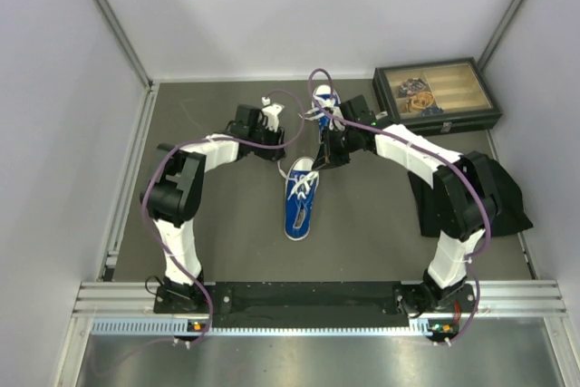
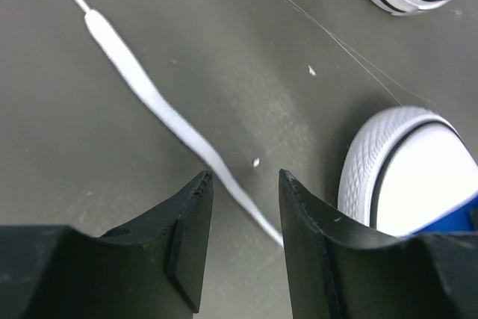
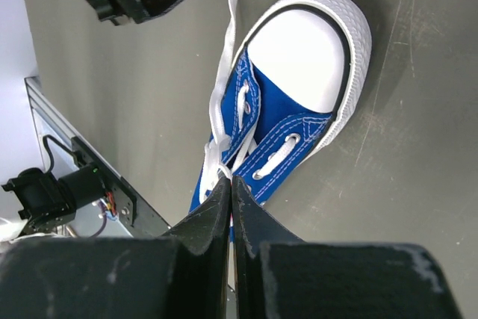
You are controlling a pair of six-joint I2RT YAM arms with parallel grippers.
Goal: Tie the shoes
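While the left gripper [image 2: 245, 177] is hovering low over the dark grey table [image 1: 227, 233] with its jaws standing apart and grasping nothing, a loose white lace [image 2: 142, 87] is lying flat on the surface and running beneath the gap between the two fingers. The right gripper [image 3: 229, 184] is pressing its jaws fully together, its tips sitting right where the laces are crossing over the tongue of the near sneaker [image 1: 299, 210]. Whether a strand is being pinched between those tips is not showing.

That blue canvas sneaker is lying in the middle of the table, between the two arms. Its white toe cap [image 3: 306, 54] is pointing away from the arm bases and its heel toward them. One strand is trailing from its eyelets past the toe toward the left arm. The far sneaker [image 1: 326, 97] is sitting further back, just beyond the right gripper, with the right arm partly hiding it.

From the left wrist, the near sneaker's toe cap is showing just beside one finger, and the white sole rim of the other sneaker is peeking in at the top corner. A dark glass-lidded box [image 1: 435, 97] is standing at the far right of the table. A black cloth [image 1: 512, 201] is lying beside the right arm, well apart from both sneakers.
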